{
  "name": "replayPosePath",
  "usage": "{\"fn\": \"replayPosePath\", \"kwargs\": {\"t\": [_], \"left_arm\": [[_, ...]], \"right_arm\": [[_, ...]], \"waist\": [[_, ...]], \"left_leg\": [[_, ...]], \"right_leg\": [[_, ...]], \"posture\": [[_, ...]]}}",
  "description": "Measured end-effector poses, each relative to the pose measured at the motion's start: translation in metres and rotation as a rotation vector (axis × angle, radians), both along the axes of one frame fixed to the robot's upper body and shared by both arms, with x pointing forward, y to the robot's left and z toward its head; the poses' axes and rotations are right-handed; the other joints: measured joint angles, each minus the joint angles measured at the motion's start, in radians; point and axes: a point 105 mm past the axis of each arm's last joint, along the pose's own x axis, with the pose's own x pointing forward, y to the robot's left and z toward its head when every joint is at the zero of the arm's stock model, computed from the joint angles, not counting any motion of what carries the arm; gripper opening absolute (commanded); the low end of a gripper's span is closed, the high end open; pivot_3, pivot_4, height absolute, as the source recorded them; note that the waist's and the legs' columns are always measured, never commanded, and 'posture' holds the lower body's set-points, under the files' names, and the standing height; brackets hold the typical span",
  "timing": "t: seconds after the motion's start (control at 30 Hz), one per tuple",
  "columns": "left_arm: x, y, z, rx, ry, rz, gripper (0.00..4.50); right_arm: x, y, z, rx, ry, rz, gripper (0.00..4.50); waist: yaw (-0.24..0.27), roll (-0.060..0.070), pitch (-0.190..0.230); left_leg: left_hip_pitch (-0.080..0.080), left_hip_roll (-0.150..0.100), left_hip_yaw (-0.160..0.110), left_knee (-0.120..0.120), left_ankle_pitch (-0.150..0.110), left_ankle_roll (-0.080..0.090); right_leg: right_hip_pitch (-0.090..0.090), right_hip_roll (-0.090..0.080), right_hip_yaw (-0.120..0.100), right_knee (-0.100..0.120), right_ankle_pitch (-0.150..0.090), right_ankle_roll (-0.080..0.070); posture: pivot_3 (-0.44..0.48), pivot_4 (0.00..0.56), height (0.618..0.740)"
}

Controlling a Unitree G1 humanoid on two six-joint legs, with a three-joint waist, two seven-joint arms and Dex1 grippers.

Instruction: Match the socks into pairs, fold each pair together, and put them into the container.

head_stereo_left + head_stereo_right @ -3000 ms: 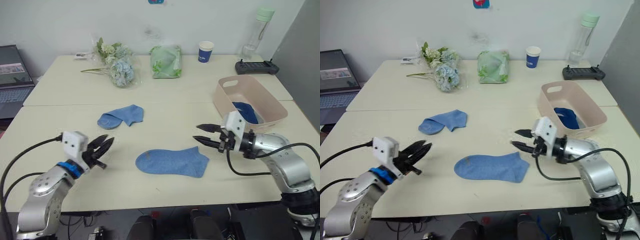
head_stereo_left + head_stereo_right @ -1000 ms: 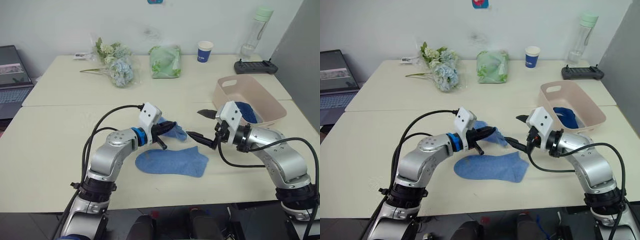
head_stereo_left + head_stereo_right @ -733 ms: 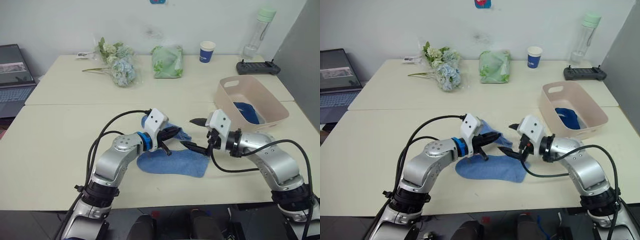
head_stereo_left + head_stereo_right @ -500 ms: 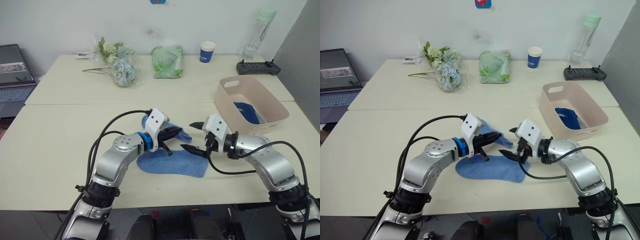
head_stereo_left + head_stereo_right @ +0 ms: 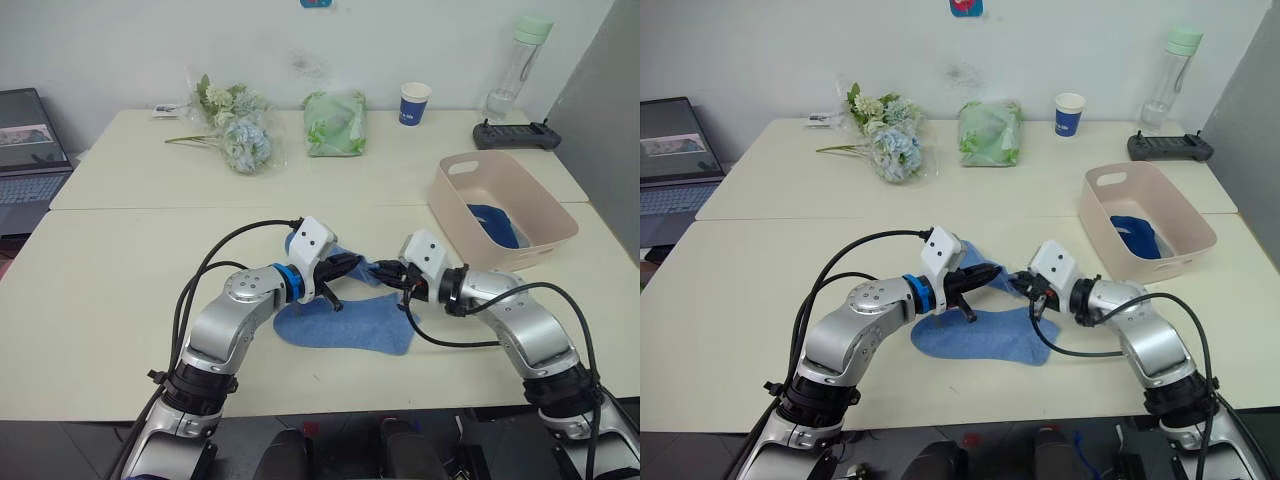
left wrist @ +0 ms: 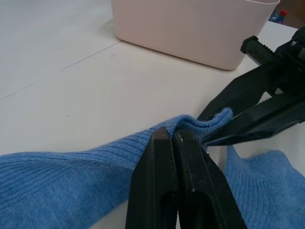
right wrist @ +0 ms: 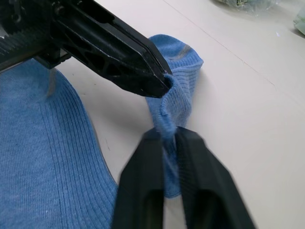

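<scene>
Right now both grippers meet over the middle of the table, each pinching the same light blue sock; the left gripper has its two black fingers pressed together on a raised fold of that sock, and the right gripper has its fingers closed narrowly on the same end of the sock, so the fabric is bunched between them. Just beside the held sock, on the near side, the second light blue sock lies flat on the table, spread out, its edge passing under the two grippers. To the right of the grippers, and apart from them, stands the pale pink container, upright near the table's right edge; a dark blue fabric piece lies inside it against the bottom. Beyond the container, along the far edge of the table, stand a blue paper cup, a green bag and a bunch of flowers; a black controller and a clear bottle sit behind the container.
</scene>
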Motion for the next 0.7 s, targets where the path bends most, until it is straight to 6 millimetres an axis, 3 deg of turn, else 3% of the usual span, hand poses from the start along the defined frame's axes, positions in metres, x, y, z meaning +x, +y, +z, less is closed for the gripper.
{"fn": "replayPosePath", "kwargs": {"t": [0.1,0.23,0.4,0.5,0.6,0.7], "left_arm": [[-0.002,0.000,0.001,-0.002,-0.006,-0.008,0.66],[-0.001,0.009,0.011,-0.073,-0.002,-0.010,1.95],[0.037,0.073,0.024,-0.024,-0.073,0.181,3.51],[0.061,0.117,0.013,0.054,-0.083,0.332,4.49],[0.068,0.131,-0.004,0.065,-0.045,0.366,4.49],[0.074,0.131,-0.018,0.047,-0.008,0.371,4.49]], "right_arm": [[0.000,0.001,0.000,0.007,0.000,0.006,0.00],[0.001,0.000,0.001,0.009,-0.002,-0.002,0.00],[0.003,-0.004,0.001,0.014,0.001,-0.022,0.00],[0.004,-0.004,0.000,0.018,0.004,-0.025,0.00],[0.004,-0.003,0.000,0.022,0.005,-0.024,0.00],[0.004,-0.003,0.000,0.023,0.006,-0.026,0.00]], "waist": [[0.000,0.000,0.000],[0.000,0.000,0.000],[-0.002,0.000,0.000],[-0.001,0.000,0.000],[0.000,0.000,0.000],[0.006,0.000,0.000]], "left_leg": [[0.000,0.000,0.000,0.000,0.000,0.000],[0.000,0.000,0.000,0.000,0.000,0.000],[0.001,0.001,0.000,0.000,0.000,0.000],[0.000,0.000,0.001,0.000,0.000,0.000],[0.000,-0.001,0.001,0.000,0.000,0.000],[-0.001,-0.001,0.000,0.000,0.000,0.000]], "right_leg": [[0.000,0.000,0.000,0.000,0.000,0.000],[0.000,0.000,0.000,0.000,0.000,0.000],[0.000,0.001,-0.002,0.000,0.000,0.000],[0.000,0.000,-0.002,-0.001,0.000,0.000],[0.000,-0.001,-0.002,-0.001,0.000,0.000],[0.000,-0.001,-0.003,-0.001,0.000,0.000]], "posture": [[0.000,0.150,0.740],[0.000,0.150,0.740],[0.000,0.150,0.740],[0.000,0.150,0.740],[0.000,0.150,0.740],[0.000,0.150,0.740]]}}
